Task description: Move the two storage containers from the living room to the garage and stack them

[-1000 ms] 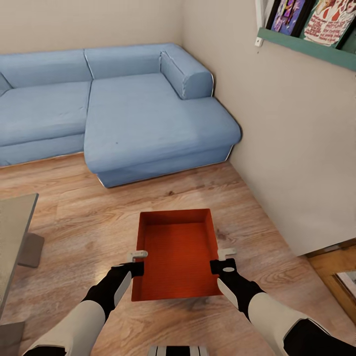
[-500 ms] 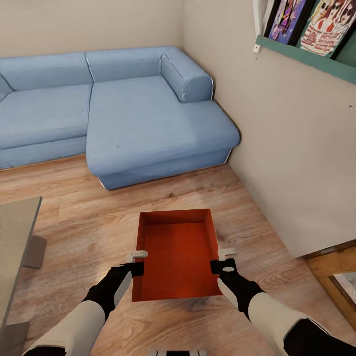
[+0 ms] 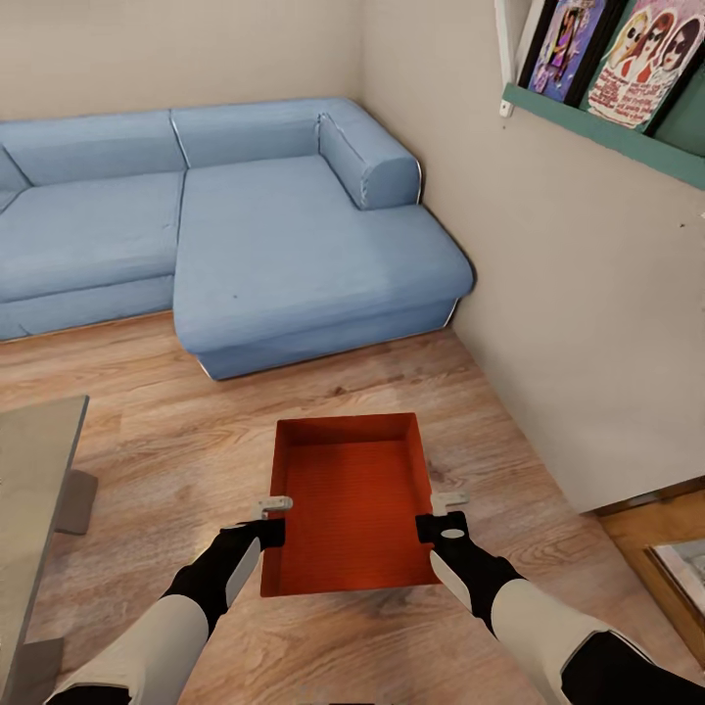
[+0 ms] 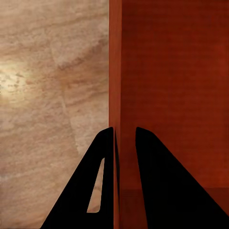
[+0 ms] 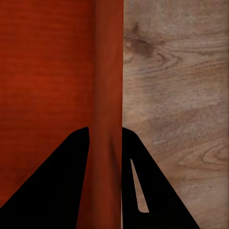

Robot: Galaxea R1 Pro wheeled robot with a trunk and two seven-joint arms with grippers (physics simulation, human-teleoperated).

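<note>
Living room, plank floor (image 3: 176,411). Blue corner sofa (image 3: 245,225) against the beige walls. Grey worktop (image 3: 29,490), corner showing at the left edge. Green shelf (image 3: 607,132) on the right wall carrying framed pictures (image 3: 636,59). One orange-red bin (image 3: 351,504), open top, held level above the planks between both arms. Left end effector (image 3: 271,519), clamped over the bin's left wall, one finger inside and one outside. Right end effector (image 3: 439,514), clamped likewise over the right wall.

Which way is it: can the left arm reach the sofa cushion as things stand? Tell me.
Probably not: the left gripper is shut on the storage container, and the sofa lies well ahead across open floor.
</note>
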